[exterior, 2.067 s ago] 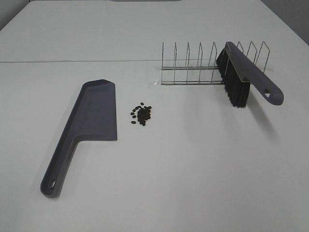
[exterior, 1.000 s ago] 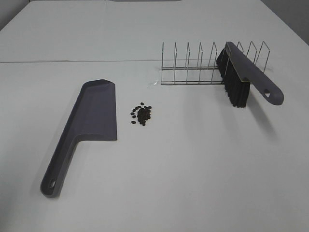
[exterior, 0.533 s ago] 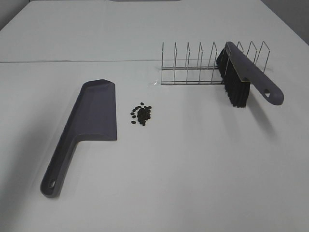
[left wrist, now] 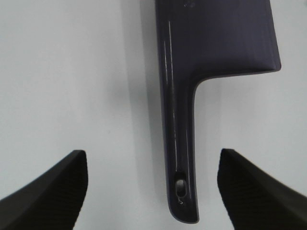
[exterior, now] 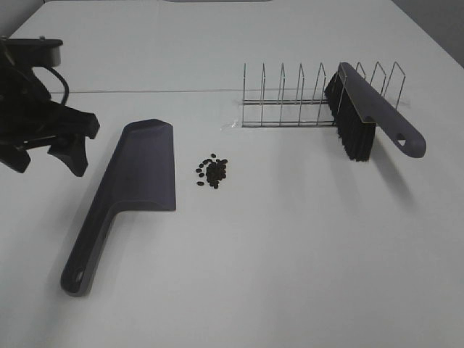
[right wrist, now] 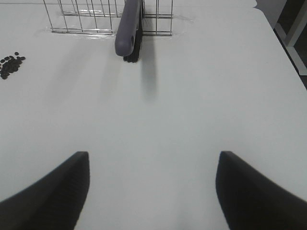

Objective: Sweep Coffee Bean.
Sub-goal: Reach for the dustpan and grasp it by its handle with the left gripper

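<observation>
The coffee bean cluster (exterior: 212,172) lies on the white counter (exterior: 290,261), just beside the dustpan (exterior: 141,174) but apart from it. The left pincer (exterior: 48,161) hovers spread beside the dustpan; the right pincer (right wrist: 152,184), also spread, faces the brush (exterior: 366,116) leaning in the wire rack (exterior: 290,101)

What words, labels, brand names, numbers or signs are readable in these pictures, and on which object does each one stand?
No readable text in any view.
The dustpan: no label; a tiny mark beside the hole in its handle, seen in the left wrist view, is too small to read.
The brush: nothing printed shows.
The wire rack: bare metal, no tag.
</observation>
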Tool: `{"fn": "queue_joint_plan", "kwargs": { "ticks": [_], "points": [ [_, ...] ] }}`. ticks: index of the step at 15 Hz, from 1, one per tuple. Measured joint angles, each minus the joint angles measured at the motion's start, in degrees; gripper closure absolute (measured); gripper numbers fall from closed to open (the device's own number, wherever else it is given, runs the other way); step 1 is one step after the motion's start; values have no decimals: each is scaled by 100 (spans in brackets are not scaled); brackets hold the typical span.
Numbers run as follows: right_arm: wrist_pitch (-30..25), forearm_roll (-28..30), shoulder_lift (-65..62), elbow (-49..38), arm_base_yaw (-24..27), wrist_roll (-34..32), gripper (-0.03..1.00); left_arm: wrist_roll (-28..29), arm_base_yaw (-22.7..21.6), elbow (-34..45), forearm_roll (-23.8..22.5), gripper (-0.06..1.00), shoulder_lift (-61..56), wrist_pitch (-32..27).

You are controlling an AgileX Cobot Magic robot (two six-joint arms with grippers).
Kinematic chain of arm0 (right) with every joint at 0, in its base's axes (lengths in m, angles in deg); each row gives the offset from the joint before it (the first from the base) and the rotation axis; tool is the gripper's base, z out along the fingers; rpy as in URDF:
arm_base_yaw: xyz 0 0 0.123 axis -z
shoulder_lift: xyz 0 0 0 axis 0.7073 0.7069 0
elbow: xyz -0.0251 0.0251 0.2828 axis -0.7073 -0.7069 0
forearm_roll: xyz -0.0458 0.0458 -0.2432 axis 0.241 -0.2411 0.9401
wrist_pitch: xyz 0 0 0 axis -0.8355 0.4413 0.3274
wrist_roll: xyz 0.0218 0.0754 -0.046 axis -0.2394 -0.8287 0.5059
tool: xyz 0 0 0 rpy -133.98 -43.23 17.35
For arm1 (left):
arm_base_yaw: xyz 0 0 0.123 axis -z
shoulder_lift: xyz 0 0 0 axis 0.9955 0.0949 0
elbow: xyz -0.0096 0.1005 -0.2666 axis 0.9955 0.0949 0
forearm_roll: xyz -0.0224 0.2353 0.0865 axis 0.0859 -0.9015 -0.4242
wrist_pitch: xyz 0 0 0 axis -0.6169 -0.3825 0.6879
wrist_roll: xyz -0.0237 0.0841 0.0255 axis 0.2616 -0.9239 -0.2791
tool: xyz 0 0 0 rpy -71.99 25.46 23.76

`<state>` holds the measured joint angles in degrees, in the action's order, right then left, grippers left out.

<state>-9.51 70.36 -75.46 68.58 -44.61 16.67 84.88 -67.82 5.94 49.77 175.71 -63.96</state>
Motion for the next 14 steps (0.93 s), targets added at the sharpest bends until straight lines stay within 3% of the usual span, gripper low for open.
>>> {"fn": "queue_joint_plan", "kwargs": {
  "ticks": [4, 8, 14],
  "points": [
    [0, 0, 0, 0, 0, 0, 27, 521, 464, -6, -138, 23, 573, -6],
    [0, 0, 0, 0, 0, 0, 27, 699, 533, -6, -138, 17, 1071, 57],
    [0, 0, 0, 0, 0, 0, 27, 733, 533, -6, -132, 17, 1725, 710]
  ]
}}
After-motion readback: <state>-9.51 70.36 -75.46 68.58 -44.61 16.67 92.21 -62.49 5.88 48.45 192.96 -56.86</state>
